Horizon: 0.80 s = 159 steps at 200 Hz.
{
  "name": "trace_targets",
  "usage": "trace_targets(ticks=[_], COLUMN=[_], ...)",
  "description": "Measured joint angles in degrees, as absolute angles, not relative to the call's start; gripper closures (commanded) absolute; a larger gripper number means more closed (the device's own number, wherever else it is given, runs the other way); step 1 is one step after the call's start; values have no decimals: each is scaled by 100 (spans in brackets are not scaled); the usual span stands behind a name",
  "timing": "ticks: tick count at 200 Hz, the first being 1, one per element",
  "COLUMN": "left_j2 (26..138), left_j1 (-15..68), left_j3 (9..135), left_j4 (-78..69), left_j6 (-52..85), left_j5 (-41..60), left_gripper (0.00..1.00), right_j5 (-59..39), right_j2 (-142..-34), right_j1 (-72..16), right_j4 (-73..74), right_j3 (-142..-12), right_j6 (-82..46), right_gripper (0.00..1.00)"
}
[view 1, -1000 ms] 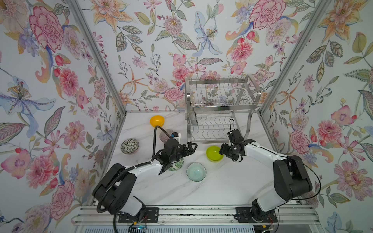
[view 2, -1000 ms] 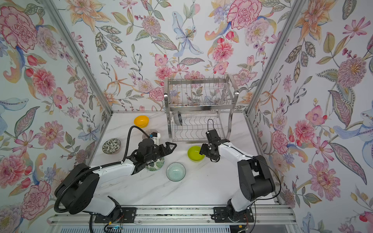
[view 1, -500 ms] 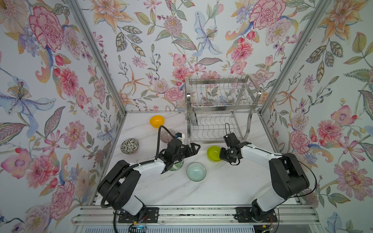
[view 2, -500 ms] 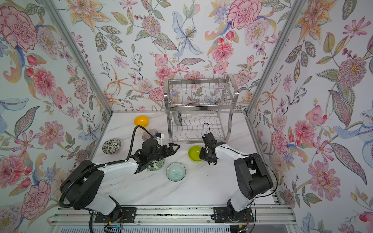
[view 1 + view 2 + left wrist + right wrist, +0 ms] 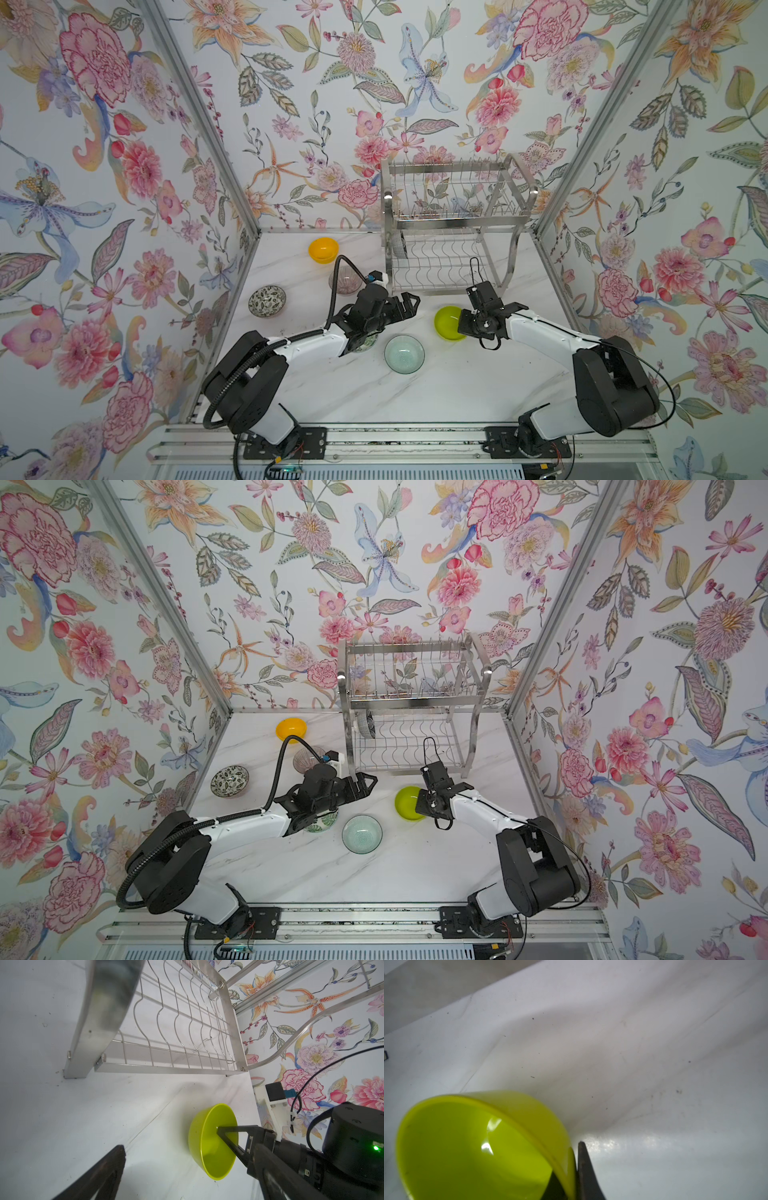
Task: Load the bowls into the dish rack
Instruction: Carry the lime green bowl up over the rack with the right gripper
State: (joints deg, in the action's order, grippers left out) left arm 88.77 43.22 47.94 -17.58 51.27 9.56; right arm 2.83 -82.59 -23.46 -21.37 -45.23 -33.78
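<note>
Right gripper [image 5: 462,327] pinches the wall of the lime-green bowl [image 5: 445,323], one finger inside and one outside. This is a rim hold, likely so the bowl can be tipped on edge between the divider wires. Bowl is on the table [image 5: 415,395] just in front of the dish rack [image 5: 457,226] (lower tier mostly free). Left gripper [image 5: 409,301] hangs spread and empty beside the rack's front leg, apparently out of the way.

A two-tier shiny steel wire dish rack [image 5: 457,216] holds a dark navy floral bowl [image 5: 399,246] on edge at its lower tier's left end. In front of it the right claw [image 5: 459,323] pinches the rim of a lime-green bowl [image 5: 444,322], near a pale green glass bowl [image 5: 404,354] and a leaf-print bowl [image 5: 323,823]. Left of the rack sit an orange-yellow bowl [image 5: 323,249], a pinkish ribbed-glass bowl [image 5: 343,281] and a speckled bowl [image 5: 267,301].
</note>
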Motion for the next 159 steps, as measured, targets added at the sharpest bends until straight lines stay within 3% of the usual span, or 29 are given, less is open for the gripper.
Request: trace_targets(ticks=[53, 112, 159], left_j2=[8877, 9218, 9389], left_j1=[4525, 4851, 4943], left_j3=[5216, 5749, 6029], left_j4=[-1479, -1466, -1525], left_j6=[4858, 4584, 4410], left_j5=[714, 246, -8], left_gripper=[1, 1, 11], right_j5=[539, 849, 1116], right_j2=[-7522, -7426, -7655], right_j1=[-2383, -2696, -2709], right_j4=[-2290, -2104, -1962], right_j3=[-4604, -5280, -5758], right_j6=[-3247, -3166, -3166], right_gripper=[100, 100, 100])
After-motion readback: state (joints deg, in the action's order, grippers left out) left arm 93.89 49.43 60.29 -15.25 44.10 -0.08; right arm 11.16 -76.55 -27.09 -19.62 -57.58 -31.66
